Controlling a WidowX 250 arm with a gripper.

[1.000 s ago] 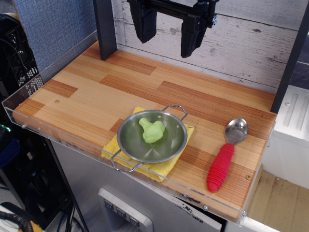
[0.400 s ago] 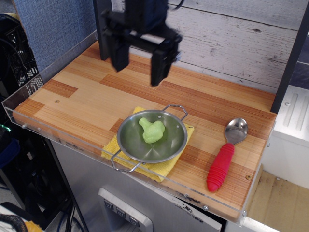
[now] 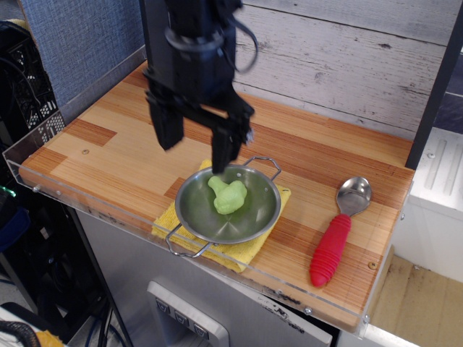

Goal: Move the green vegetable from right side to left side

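Note:
The green vegetable (image 3: 229, 196) is a pale lime-green broccoli-like lump lying in a steel bowl (image 3: 189, 210) near the table's front middle. My gripper (image 3: 195, 148) is black, open and empty, with its two fingers pointing down. It hangs just above and to the left of the bowl. The finger (image 3: 224, 150) nearer the bowl ends close above the bowl's far rim, near the vegetable's stem; the other finger is over bare wood. It does not touch the vegetable.
The bowl stands on a yellow cloth (image 3: 168, 215). A spoon with a red handle (image 3: 331, 249) lies at the right. The wooden table (image 3: 108, 144) has a clear plastic guard along its left and front edges. A plank wall stands behind.
My gripper has come down and forward from high at the back to just above the bowl's left side. It has stayed open. The vegetable, bowl and spoon have not moved.

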